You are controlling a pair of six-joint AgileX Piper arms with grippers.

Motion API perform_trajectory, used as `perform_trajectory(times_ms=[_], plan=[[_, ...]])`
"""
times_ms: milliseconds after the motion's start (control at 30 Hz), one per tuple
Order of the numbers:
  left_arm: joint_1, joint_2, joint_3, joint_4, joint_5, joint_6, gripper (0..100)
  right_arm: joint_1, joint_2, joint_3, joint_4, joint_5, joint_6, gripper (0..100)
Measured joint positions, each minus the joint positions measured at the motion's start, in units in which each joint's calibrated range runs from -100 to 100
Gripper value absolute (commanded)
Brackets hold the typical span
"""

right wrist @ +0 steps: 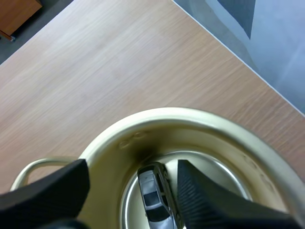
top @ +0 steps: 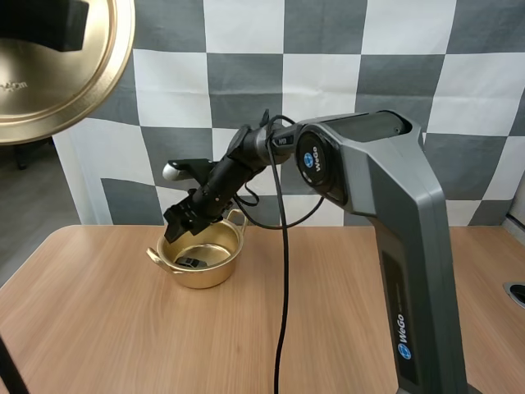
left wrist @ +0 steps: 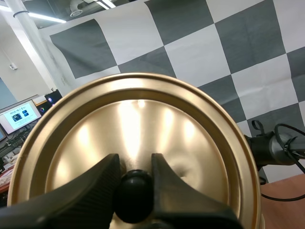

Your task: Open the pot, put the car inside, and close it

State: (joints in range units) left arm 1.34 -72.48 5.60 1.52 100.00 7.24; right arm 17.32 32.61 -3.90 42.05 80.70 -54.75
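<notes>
My left jaws pinch the round black knob (left wrist: 135,198) of the lid (left wrist: 143,119), a glossy gold dish held high off the desk (top: 98,328). My right jaws hang open, ribbed faces apart, over the uncovered pot (right wrist: 190,117). The small grey car (right wrist: 155,195) lies on the pot's shiny floor. The pot, with its loop handles, sits on pale wood grain.

The pot (top: 207,276) gapes (lid (top: 57,90) well aside), right claw (top: 183,223) over its mouth.

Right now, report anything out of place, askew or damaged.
Nothing stands out. The pot stands upright on the table with the car inside, the open right gripper over it; the left gripper holds the lid aloft by its knob.
</notes>
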Motion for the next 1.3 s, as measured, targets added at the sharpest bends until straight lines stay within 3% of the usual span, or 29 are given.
perform_trajectory(times_ms=[200,367,700,900,1033,1300], plan=[[0.0,0.0,0.0,-0.1,0.0,0.0,0,0.0,-1.0,0.0,-6.0,0.3,0.0,100],[0.0,0.0,0.0,-0.1,0.0,0.0,0,0.0,-3.2,0.0,-7.2,-1.4,1.5,100],[-0.23,2.5,3.2,1.8,0.0,0.4,0,-2.8,-19.5,0.0,-7.3,-7.0,3.7,100],[-0.78,6.5,11.5,2.3,-0.5,0.4,0,-7.6,-30.8,0.0,-7.6,0.0,6.6,100],[-0.78,10.5,18.0,2.0,-7.6,0.5,0,-11.1,-39.1,0.0,-10.6,7.8,6.6,100],[-0.78,23.7,23.6,-4.1,-22.2,4.4,0,-12.3,-54.8,0.0,-19.7,19.3,9.7,100]])
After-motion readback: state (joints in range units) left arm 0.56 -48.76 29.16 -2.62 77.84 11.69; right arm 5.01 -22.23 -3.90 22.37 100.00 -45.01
